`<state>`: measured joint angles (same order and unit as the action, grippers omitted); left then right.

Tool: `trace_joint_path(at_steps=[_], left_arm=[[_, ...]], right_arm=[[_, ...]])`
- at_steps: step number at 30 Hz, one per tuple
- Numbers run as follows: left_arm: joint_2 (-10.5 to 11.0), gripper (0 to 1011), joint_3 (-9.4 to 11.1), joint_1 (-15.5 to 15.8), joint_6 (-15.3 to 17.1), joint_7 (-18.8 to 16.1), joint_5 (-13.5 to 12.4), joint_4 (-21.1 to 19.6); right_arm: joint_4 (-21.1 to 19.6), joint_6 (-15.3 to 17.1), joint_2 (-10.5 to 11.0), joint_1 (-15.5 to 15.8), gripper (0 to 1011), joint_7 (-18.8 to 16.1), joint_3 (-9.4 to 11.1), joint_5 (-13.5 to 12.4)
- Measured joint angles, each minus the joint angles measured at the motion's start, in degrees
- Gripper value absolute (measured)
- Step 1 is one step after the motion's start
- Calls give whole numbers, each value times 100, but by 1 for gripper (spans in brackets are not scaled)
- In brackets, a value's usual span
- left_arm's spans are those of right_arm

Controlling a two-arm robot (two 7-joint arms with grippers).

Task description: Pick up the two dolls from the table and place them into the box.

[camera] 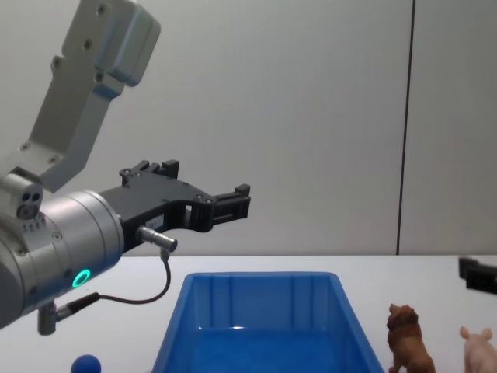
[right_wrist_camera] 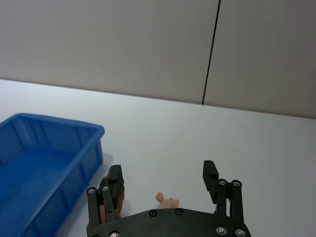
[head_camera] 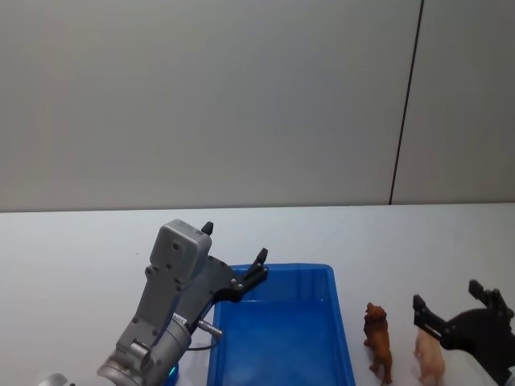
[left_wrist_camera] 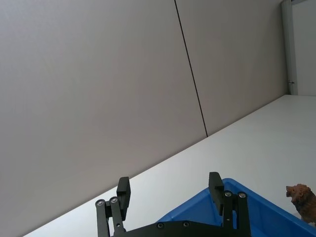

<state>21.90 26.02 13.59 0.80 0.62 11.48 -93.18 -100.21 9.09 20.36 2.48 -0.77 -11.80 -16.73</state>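
The blue box (head_camera: 322,268) sits on the white table (head_camera: 72,241) in front of me, and I see nothing in it. A brown lion doll (head_camera: 378,341) stands just right of the box, with a pale pink pig doll (head_camera: 430,358) beside it. My right gripper (head_camera: 447,296) hangs open just over the pig, its fingers apart. In the right wrist view the pig (right_wrist_camera: 168,201) shows between the fingers and the lion (right_wrist_camera: 105,188) peeks from behind one finger. My left gripper (head_camera: 235,243) is open and empty, raised above the box's left rear corner.
A small blue ball (camera: 84,364) lies on the table left of the box (camera: 260,276). A plain grey wall with one dark vertical seam stands behind the table. Bare tabletop stretches beyond the box and to the right of the dolls.
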Motion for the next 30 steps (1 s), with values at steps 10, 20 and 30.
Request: trace_joint_path(at_steps=[10, 20, 30], left_arm=[[0, 1001, 0, 0, 0, 0, 0, 0], [0, 1001, 0, 0, 0, 0, 0, 0], [0, 1001, 0, 0, 0, 0, 0, 0]], right_arm=[[80, 263, 5, 130, 1001, 147, -14, 115], [279, 316, -39, 196, 1001, 193, -60, 284], [587, 167, -140, 162, 1001, 120, -138, 515]])
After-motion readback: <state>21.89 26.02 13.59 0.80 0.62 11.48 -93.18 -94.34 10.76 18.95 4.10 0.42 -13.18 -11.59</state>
